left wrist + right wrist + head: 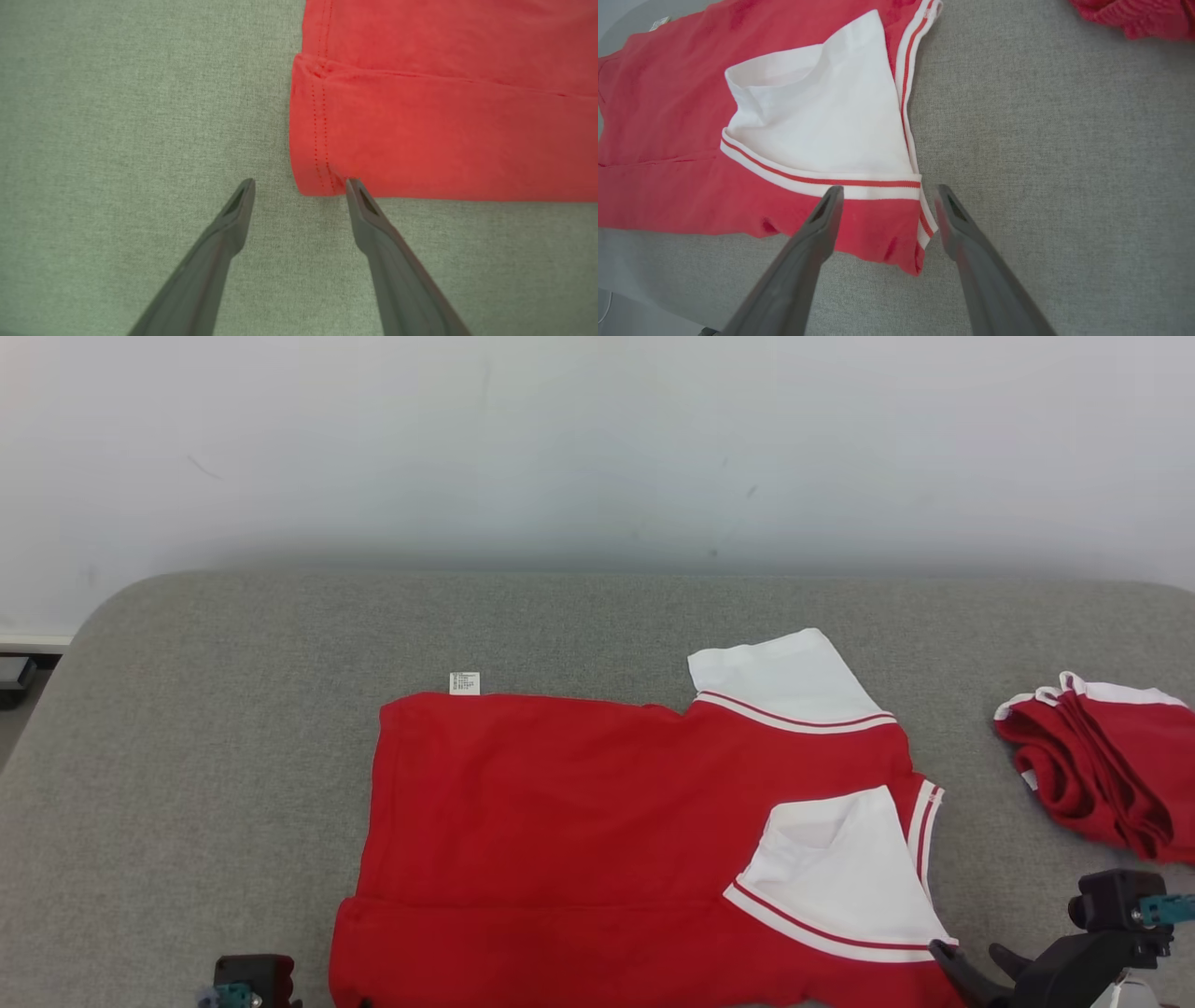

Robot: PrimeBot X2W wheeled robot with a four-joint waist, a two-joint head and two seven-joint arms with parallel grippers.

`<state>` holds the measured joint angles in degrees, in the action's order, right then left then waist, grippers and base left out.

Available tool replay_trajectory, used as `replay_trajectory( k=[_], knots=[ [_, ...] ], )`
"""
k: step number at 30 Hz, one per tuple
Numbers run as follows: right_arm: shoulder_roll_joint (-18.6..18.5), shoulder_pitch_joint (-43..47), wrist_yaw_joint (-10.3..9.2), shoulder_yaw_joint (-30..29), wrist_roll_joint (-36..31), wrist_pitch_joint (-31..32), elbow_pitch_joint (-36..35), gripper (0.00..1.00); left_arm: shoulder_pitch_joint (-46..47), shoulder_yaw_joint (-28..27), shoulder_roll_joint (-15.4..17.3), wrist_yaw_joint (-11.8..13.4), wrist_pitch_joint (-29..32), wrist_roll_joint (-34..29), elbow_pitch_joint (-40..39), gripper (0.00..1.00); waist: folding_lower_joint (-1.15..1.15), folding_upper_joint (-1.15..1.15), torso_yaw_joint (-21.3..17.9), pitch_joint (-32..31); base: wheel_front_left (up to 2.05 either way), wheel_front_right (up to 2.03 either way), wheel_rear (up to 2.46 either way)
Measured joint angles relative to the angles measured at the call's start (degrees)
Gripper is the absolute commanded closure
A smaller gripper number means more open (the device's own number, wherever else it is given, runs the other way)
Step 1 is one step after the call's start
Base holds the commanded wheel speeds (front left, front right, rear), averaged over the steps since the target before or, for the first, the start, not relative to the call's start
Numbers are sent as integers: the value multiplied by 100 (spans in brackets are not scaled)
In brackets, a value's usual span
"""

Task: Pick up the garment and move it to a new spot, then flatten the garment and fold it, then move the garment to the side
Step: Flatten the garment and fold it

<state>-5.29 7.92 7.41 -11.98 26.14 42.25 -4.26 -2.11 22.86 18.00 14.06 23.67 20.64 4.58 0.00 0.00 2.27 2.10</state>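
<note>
The garment (pixel 597 821) is a red shirt with white, red-striped sleeves, spread on the grey table. Its near edge is folded over in a long strip, and one white sleeve (pixel 840 877) is folded onto the red body. In the left wrist view my left gripper (pixel 301 186) stands open at the garment's hem corner (pixel 317 177), with one fingertip (pixel 357 189) touching the edge. My right gripper (pixel 887 191) is open above the striped sleeve band (pixel 822 179) near the garment's other near corner. In the head view it (pixel 976 957) sits low at the right.
Another red and white garment (pixel 1102 765) lies bunched at the table's right edge. A small white label (pixel 464 682) pokes out at the shirt's far hem. The grey table (pixel 233 756) ends at a white wall behind. The left arm's dark housing (pixel 250 982) shows at the bottom left.
</note>
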Motion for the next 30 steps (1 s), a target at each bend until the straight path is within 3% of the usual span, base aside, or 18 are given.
replay_trajectory(
  k=[21,22,23,24,25,26,27,30],
  knots=[
    [202,-113,0,44,-257,-236,682,0,497,53,-208,-350,-209,316,657,0,0,0,5,205,0,0,0],
    [205,-137,0,52,-266,-237,710,3,516,62,-221,-357,-202,338,700,5,0,0,3,217,0,0,0],
    [207,-151,0,59,-272,-237,736,18,533,74,-227,-372,-183,354,743,22,0,0,2,227,0,0,0],
    [209,-153,0,69,-275,-236,762,53,550,86,-227,-400,-166,355,776,56,0,0,0,237,0,0,0],
    [212,-157,0,81,-275,-234,781,68,575,97,-227,-406,-152,363,802,69,0,0,-3,248,0,0,0],
    [213,-167,0,98,-275,-223,794,84,595,102,-229,-412,-152,375,816,100,0,0,-4,259,0,0,0],
    [214,-181,0,115,-275,-204,800,99,605,111,-226,-454,-149,408,833,100,1,0,-5,268,0,0,0],
    [218,-202,0,143,-274,-175,797,100,607,126,-213,-495,-109,461,861,100,1,0,-10,274,0,0,0]
  ],
)
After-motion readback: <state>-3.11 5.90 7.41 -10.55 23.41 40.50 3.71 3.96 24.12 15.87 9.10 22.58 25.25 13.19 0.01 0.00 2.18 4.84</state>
